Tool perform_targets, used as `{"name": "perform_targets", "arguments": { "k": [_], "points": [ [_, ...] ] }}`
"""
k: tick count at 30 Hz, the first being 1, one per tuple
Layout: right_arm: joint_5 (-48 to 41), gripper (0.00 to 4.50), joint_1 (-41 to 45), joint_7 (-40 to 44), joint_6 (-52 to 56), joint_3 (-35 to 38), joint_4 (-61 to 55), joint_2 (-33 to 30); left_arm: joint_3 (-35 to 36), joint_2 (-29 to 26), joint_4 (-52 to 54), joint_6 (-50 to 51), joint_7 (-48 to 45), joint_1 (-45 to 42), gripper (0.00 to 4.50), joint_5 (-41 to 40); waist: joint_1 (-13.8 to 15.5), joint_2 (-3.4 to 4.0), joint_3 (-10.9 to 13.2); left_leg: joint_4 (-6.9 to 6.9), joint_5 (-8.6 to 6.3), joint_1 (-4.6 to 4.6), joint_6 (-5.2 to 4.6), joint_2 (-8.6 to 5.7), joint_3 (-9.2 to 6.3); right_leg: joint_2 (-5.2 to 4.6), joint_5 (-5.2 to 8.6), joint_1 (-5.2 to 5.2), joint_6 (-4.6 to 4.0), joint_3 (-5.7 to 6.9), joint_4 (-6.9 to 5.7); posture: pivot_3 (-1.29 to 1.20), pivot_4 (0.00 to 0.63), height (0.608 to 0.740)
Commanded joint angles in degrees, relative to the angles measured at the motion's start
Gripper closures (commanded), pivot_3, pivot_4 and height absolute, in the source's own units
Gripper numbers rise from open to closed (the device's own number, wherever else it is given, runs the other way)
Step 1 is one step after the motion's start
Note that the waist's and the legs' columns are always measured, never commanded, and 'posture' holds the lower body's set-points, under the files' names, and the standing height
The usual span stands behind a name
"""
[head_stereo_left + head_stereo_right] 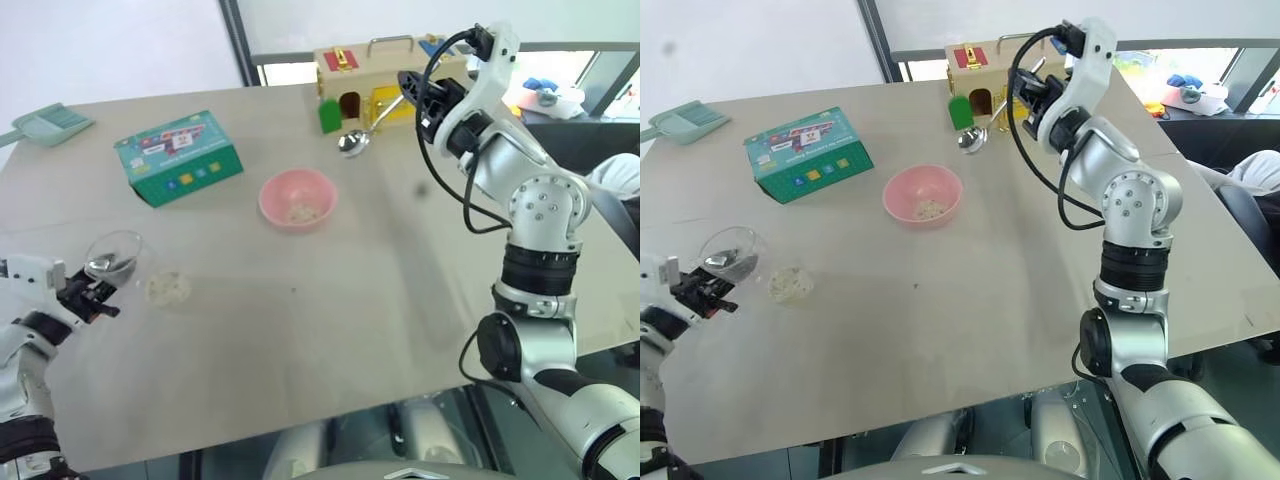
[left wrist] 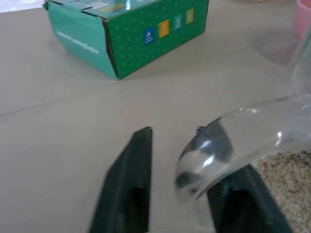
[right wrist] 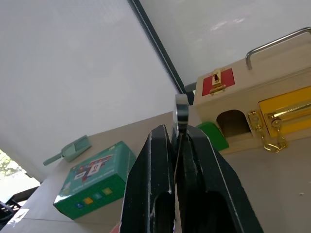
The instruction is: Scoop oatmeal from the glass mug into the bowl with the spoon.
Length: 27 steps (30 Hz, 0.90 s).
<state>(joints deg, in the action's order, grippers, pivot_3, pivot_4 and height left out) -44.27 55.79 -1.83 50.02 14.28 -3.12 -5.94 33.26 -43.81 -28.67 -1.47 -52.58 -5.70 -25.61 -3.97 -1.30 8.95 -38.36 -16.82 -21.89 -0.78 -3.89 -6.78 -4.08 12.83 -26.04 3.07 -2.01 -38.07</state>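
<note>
We see a clump of pale beige oat flakes (image 1: pixel 168 288) lying at the bottom of the small clear glass mug (image 1: pixel 113 258), with more flakes in the round pink bowl (image 1: pixel 297 198). Our left gripper (image 1: pixel 88 296) pinches the mug's handle (the glass looks tilted, so it could slip or spill). Our right gripper (image 1: pixel 418 98) is clamped on the shiny metal spoon (image 1: pixel 358 137), raised at the bowl's 1 o'clock; a fast swing could scatter flakes.

We see the mug (image 2: pixel 252 145) cut off by the left wrist view's edge, its glass blurred; most of the spoon's (image 3: pixel 181 114) handle hides between the right gripper's (image 3: pixel 177 145) fingers; we cannot read the green box's (image 1: pixel 178 157) print
</note>
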Motion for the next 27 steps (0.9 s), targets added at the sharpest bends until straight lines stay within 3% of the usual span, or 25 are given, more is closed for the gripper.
{"name": "perform_targets", "arguments": {
  "k": [1,6,13,19,27],
  "points": [
    [-0.8,4.5,0.4,-0.2,-0.1,0.7,-3.3,-0.5,-0.1,-0.1,2.7,0.7,2.2,-0.6,4.44,0.0,0.0,0.01,0.0,0.0,0.0,0.0,0.0,0.0,0.0,0.0,0.0,0.0,0.0,0.01,0.01,0.0,0.15,0.74],
    [-0.5,4.5,-0.1,0.3,0.4,-0.2,-4.2,-0.9,-0.8,2.0,8.9,3.8,7.2,-2.5,4.44,-0.9,0.0,0.01,0.0,-0.01,0.0,-0.01,0.0,-0.01,0.0,0.0,0.0,0.0,0.0,0.0,0.0,0.0,0.15,0.74],
    [-0.7,4.5,4.1,2.5,0.6,-4.2,-5.9,0.9,-8.2,7.1,22.0,9.9,20.2,-14.8,4.44,1.7,0.6,-0.02,0.0,-0.12,0.0,-0.11,0.0,-0.05,-0.12,-0.04,-0.01,0.01,0.01,0.14,-0.01,0.0,0.15,0.74],
    [0.3,4.5,10.5,4.8,-1.9,-4.9,-1.8,3.0,-14.0,12.8,18.0,8.6,27.5,-27.3,4.44,5.8,-0.3,-0.03,0.0,-0.08,0.0,-0.09,0.01,-0.06,-0.09,0.0,-0.01,-0.01,0.01,0.09,0.06,0.0,0.15,0.74],
    [2.7,4.5,12.6,5.9,-4.2,-4.7,0.4,2.5,-14.0,15.9,12.8,1.8,26.3,-31.0,4.44,5.6,-0.6,-0.03,0.0,-0.07,0.01,-0.14,0.02,-0.05,-0.11,0.0,-0.01,-0.08,0.01,0.09,0.06,0.0,0.15,0.74]
  ]
}}
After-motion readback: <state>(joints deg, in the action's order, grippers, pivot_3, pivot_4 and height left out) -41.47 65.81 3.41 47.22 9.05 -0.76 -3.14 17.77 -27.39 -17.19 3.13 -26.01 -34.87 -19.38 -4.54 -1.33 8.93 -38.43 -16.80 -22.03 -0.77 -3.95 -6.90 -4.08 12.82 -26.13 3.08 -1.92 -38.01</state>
